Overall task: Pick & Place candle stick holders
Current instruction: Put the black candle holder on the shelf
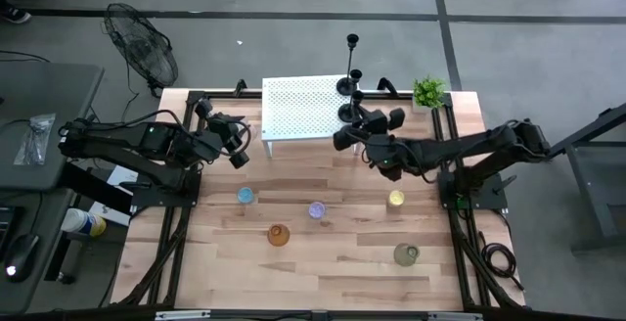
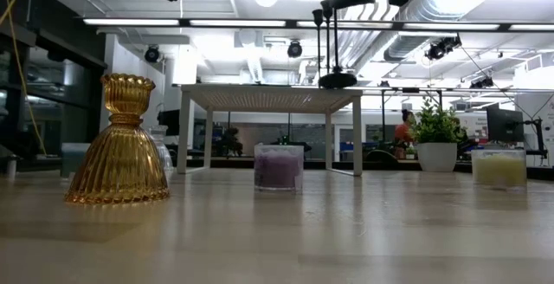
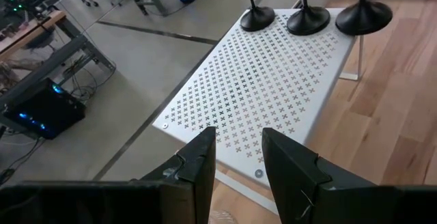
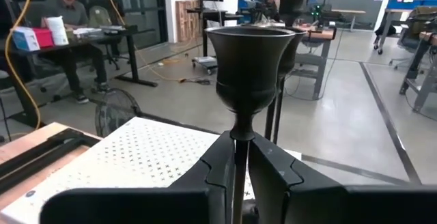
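The wooden counter (image 1: 323, 262) has lots of bare room in the lower half of the high view. Five small glass holders stand there, well apart: a blue one (image 1: 245, 196), an amber one (image 1: 279, 235), a purple one (image 1: 317, 209), a yellow one (image 1: 396, 199) and a green one (image 1: 406, 254). A white stand with tiny holes (image 1: 305, 111) sits at the upper middle of the counter. A small green potted plant (image 1: 428, 92) stands at the upper right corner.

Two black candlesticks stand along the right edge of the white stand, and a third is held in the air. All of them are upright, with their long stems pointing straight up and their cups on top. The tallest candlestick (image 1: 349, 67) is farthest up in the frame, and the middle candlestick (image 1: 349, 109) is just below it.

The right gripper (image 4: 240, 157) is squeezed together on the thin stem of the nearest candlestick (image 4: 247, 74), just under its cup.

The left gripper (image 3: 237, 157) hangs to the left of the white stand, fingers a little apart, holding nothing.

No writing can be read.
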Robot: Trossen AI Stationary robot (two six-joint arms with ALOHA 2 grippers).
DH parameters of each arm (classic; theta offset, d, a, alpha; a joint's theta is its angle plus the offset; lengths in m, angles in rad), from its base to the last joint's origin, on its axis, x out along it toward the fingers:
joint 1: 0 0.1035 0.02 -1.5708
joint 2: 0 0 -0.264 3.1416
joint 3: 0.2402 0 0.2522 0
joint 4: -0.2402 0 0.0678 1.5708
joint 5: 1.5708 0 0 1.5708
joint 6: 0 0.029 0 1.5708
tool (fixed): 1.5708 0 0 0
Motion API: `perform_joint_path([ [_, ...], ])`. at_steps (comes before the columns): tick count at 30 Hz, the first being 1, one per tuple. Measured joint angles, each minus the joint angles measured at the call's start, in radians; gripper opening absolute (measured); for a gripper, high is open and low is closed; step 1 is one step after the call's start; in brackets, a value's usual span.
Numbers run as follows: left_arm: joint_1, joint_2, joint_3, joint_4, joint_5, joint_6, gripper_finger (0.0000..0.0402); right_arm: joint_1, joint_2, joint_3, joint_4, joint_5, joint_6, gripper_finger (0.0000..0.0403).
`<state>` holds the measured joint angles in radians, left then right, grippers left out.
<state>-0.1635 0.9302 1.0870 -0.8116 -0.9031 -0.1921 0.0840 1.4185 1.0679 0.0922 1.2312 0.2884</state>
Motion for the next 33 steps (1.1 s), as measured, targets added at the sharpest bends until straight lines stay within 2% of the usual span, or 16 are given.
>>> perform_joint_path([
  [33, 0.0, 0.0, 0.0, 0.0, -0.006, 0.003, 0.0117, -0.144, 0.0, 0.0, -0.044, -0.166, -0.051, 0.0033],
])
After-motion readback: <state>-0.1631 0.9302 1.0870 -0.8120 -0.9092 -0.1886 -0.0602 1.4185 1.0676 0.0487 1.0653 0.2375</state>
